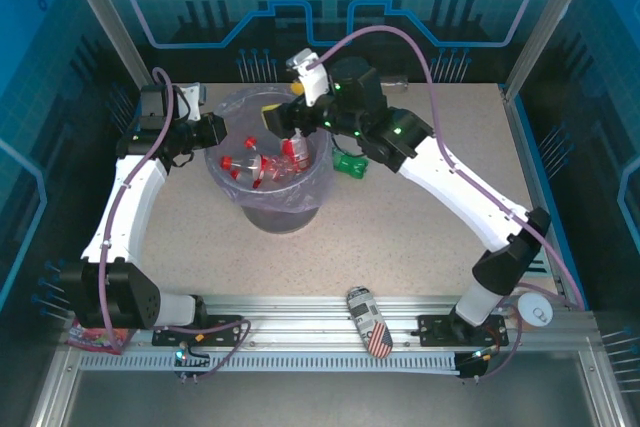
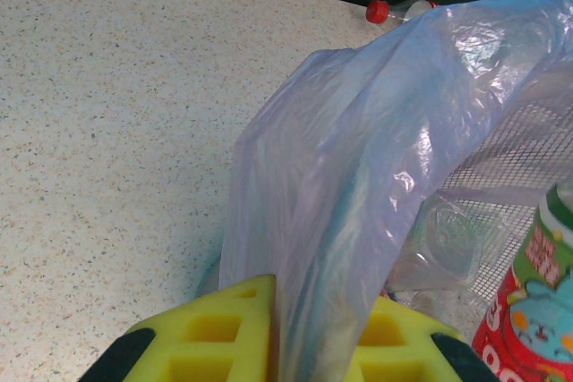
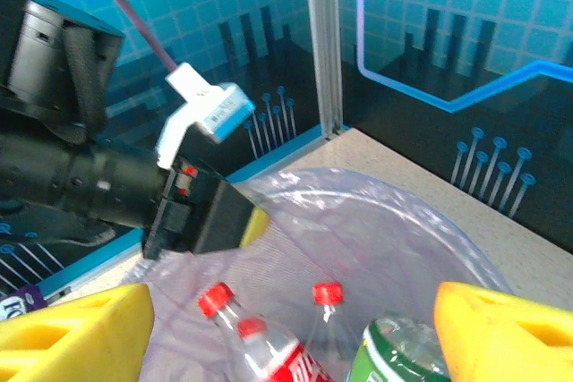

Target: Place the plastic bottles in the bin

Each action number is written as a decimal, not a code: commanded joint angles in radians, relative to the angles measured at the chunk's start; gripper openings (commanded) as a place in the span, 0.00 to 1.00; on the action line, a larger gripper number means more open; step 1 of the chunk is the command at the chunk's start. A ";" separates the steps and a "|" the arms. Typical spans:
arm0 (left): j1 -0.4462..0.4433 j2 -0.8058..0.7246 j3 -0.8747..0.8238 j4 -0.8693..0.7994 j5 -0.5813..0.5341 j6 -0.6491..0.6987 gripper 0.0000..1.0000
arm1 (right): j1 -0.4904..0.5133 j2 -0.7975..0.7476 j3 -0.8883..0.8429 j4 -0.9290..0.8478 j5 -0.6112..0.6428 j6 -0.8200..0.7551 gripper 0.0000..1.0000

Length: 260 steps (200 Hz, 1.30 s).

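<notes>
Yellow, hollow-celled left fingers [image 2: 219,337] are closed on the thin, crinkled lilac bag [image 2: 358,131] at the bin's rim. Past them, the left wrist view catches a red-capped bottle [image 2: 394,10] lying at the far edge of the speckled bench [image 2: 107,131]. The right fingers [image 3: 72,333] are spread wide and hold nothing, with clear red-capped bottles [image 3: 269,346] between and below them inside the bin [image 1: 275,215]. From above, a green bottle [image 1: 350,165] lies just right of the bin.
</notes>
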 commanded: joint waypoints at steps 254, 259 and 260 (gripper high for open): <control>-0.021 0.040 -0.041 -0.081 0.003 0.051 0.00 | -0.355 0.493 -0.076 -0.251 -0.004 -0.205 0.94; -0.022 0.042 -0.040 -0.082 0.003 0.052 0.00 | -0.352 0.504 -0.068 -0.255 -0.011 -0.201 0.94; -0.022 0.042 -0.040 -0.082 0.004 0.051 0.00 | -0.351 0.505 -0.066 -0.257 -0.013 -0.200 0.94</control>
